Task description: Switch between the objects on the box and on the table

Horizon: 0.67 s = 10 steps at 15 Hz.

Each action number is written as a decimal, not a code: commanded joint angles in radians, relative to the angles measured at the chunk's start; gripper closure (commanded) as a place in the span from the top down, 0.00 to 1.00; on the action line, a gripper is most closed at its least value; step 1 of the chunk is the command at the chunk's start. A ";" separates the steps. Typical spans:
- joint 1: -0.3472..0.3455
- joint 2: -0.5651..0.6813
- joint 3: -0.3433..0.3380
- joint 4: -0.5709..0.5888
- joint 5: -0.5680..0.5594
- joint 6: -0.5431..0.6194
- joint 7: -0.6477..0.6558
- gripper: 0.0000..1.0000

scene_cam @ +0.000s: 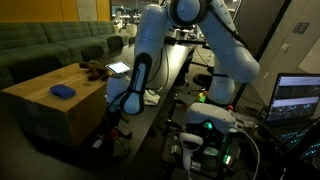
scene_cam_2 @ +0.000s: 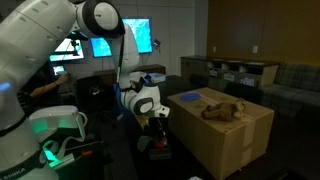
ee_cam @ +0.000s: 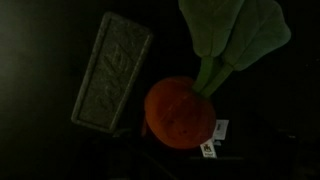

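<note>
An orange plush vegetable with green leaves [ee_cam: 182,112] lies on the dark surface below my gripper, a white tag beside it; it also shows as a red spot in an exterior view [scene_cam_2: 158,144]. A grey-green rectangular pad [ee_cam: 112,70] lies next to it. My gripper [scene_cam_2: 154,126] hangs low beside the cardboard box [scene_cam_2: 225,140], just above the vegetable; it also shows in an exterior view [scene_cam: 118,124]. It looks open and holds nothing. On the box top lie a blue object [scene_cam: 62,91] [scene_cam_2: 190,97] and a brown plush toy [scene_cam: 95,69] [scene_cam_2: 225,110].
The box [scene_cam: 50,115] stands close to the arm. A green sofa [scene_cam: 50,45] is behind it. A desk with a laptop [scene_cam: 300,98] and cables flanks the robot base. Monitors [scene_cam_2: 135,38] glow at the back. The scene is dim.
</note>
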 commanded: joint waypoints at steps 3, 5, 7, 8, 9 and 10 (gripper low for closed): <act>-0.042 0.075 0.053 0.064 0.018 0.028 -0.052 1.00; -0.063 0.096 0.075 0.083 0.018 0.020 -0.066 1.00; -0.080 0.112 0.092 0.096 0.018 0.015 -0.078 1.00; -0.087 0.123 0.097 0.104 0.017 0.014 -0.084 1.00; -0.094 0.129 0.101 0.109 0.017 0.014 -0.089 1.00; -0.100 0.137 0.105 0.118 0.017 0.011 -0.092 1.00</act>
